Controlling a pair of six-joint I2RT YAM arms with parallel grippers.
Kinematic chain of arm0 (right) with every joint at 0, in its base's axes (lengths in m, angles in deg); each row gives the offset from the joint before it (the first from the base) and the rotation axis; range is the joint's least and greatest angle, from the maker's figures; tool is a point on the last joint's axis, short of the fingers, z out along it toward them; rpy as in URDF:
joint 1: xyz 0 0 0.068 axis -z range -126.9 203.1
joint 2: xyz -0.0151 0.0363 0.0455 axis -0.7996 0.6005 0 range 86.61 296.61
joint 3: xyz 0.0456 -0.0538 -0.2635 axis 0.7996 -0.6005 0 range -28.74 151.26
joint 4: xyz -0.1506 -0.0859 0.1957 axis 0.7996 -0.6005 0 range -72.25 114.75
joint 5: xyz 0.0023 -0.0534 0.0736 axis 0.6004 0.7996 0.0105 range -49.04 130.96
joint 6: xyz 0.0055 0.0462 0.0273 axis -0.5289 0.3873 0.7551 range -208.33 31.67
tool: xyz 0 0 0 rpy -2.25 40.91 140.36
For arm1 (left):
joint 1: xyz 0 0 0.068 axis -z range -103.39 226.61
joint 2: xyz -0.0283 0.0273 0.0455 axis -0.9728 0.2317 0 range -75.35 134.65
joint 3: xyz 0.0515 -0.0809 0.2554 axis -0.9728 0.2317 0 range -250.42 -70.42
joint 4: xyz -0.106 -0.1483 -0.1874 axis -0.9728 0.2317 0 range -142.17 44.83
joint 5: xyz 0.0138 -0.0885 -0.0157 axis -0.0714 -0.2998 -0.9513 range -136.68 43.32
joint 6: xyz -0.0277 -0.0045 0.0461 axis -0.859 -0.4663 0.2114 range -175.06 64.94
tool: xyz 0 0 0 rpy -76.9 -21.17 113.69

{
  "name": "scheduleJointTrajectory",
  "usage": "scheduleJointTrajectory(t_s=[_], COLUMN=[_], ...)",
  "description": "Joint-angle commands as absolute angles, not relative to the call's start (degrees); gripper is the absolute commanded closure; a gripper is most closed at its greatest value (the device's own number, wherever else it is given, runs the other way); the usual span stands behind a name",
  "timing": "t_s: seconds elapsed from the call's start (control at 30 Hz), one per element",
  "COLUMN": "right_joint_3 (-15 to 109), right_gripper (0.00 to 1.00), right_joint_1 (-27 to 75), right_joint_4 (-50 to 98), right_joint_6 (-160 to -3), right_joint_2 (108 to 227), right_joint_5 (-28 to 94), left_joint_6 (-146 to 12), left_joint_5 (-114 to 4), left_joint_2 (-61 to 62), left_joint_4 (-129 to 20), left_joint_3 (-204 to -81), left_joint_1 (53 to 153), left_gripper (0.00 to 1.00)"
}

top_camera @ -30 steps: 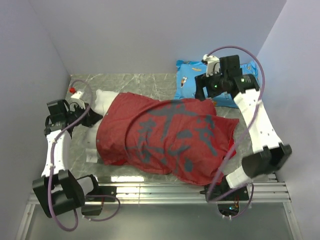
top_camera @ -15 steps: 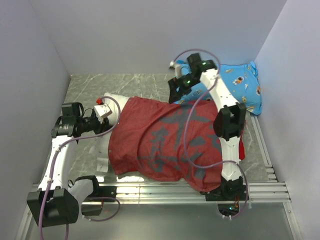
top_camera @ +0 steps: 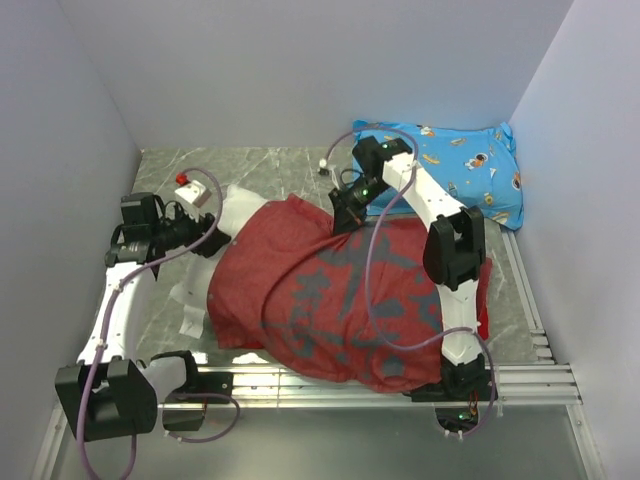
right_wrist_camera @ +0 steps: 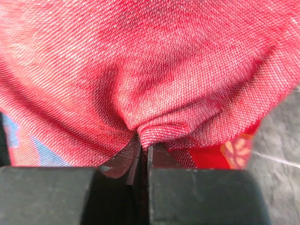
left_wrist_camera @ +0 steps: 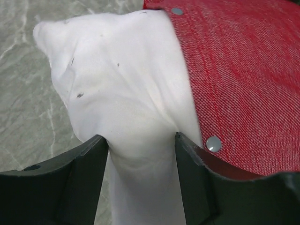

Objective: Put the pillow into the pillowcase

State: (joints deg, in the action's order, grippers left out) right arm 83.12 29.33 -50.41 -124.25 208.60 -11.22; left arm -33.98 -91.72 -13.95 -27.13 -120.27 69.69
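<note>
The red pillowcase (top_camera: 330, 290) lies across the middle of the table, dull red face with dark grey markings up. The white pillow (top_camera: 238, 207) is mostly inside it; only its left end sticks out. My left gripper (top_camera: 208, 243) is at that end and stands open (left_wrist_camera: 140, 138), with a bulge of pillow (left_wrist_camera: 122, 84) between the fingers and touching both. The pillowcase hem (left_wrist_camera: 243, 70) with its snap buttons is just to the right. My right gripper (top_camera: 340, 215) is at the pillowcase's far edge, shut (right_wrist_camera: 144, 138) on a fold of red cloth (right_wrist_camera: 150, 70).
A blue cartoon-print pillow (top_camera: 455, 165) lies at the back right against the wall. Grey walls close in the left, back and right sides. A metal rail (top_camera: 380, 380) runs along the near edge. Small white patches (top_camera: 190, 305) show on the marble left of the pillowcase.
My right arm swung from the blue pillow to the pillowcase's far edge and closed on the cloth. My left gripper went from shut to open at the pillow's end.
</note>
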Motion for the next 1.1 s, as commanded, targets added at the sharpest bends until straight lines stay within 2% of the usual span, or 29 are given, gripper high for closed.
scheduleJointTrajectory(t_s=[0.0,0.07,0.13,0.23,0.27,0.33,0.4,0.5,0.63,0.67,0.7,0.73,0.77,0.83,0.93,1.07], right_joint_3=[98.9,113.6,119.8,111.4,102.1,93.8,85.0,76.1,65.6,64.7,64.2,63.9,63.9,63.8,63.3,59.4], right_gripper=[1.0,1.0,1.0,1.0,1.0,1.0,1.0,1.0,1.0,1.0,1.0,1.0,1.0,1.0,1.0,1.0], right_joint_1=[30.3,33.0,33.7,30.3,27.1,24.1,19.4,14.1,10.7,10.4,10.5,10.3,10.3,10.3,10.3,9.6], right_joint_4=[-58.0,-55.7,-53.3,-45.3,-40.2,-33.7,-31.4,-29.1,-25.0,-24.7,-24.5,-24.3,-24.6,-24.2,-25.7,-26.0], right_joint_6=[-119.7,-112.7,-111.3,-118.9,-124.0,-128.6,-135.1,-140.3,-142.1,-142.0,-142.1,-141.8,-142.1,-142.4,-143.6,-146.1], right_joint_2=[207.8,209.1,207.8,196.2,192.5,182.8,176.4,171.3,167.7,167.5,167.6,167.6,167.7,167.3,166.3,162.4], right_joint_5=[-18.5,-16.9,-14.9,-6.0,-3.6,2.4,7.3,12.7,16.2,16.8,17.3,17.9,18.4,19.0,19.3,19.2], left_joint_6=[-44.9,-51.0,-54.5,-60.9,-63.0,-64.3,-64.4,-53.6,-35.3,-29.8,-16.3,-9.1,-3.4,4.5,10.8,7.1], left_joint_5=[-90.4,-88.4,-88.2,-90.5,-94.7,-98.6,-102.3,-110.4,-115.1,-114.7,-112.2,-109.9,-107.7,-103.7,-100.3,-98.5], left_joint_2=[-12.3,-9.9,-7.7,-2.2,0.6,3.2,3.7,2.6,0.2,0.1,0.0,0.0,-0.3,-0.9,-0.9,-2.6], left_joint_4=[-39.4,-41.9,-42.2,-38.7,-37.9,-35.7,-35.7,-31.3,-17.1,-11.7,-6.3,5.6,9.9,14.6,19.2,9.8], left_joint_3=[-124.8,-128.6,-132.2,-142.2,-147.6,-155.4,-158.6,-163.7,-164.3,-164.7,-165.2,-166.0,-165.7,-163.9,-158.9,-153.8], left_joint_1=[67.1,64.1,61.8,58.2,56.8,55.7,54.4,53.8,55.3,56.4,58.1,60.2,65.1,68.8,73.4,74.1], left_gripper=[0.36,0.28,0.26,0.23,0.19,0.12,0.11,0.09,0.05,0.05,0.04,0.04,0.04,0.04,0.02,0.04])
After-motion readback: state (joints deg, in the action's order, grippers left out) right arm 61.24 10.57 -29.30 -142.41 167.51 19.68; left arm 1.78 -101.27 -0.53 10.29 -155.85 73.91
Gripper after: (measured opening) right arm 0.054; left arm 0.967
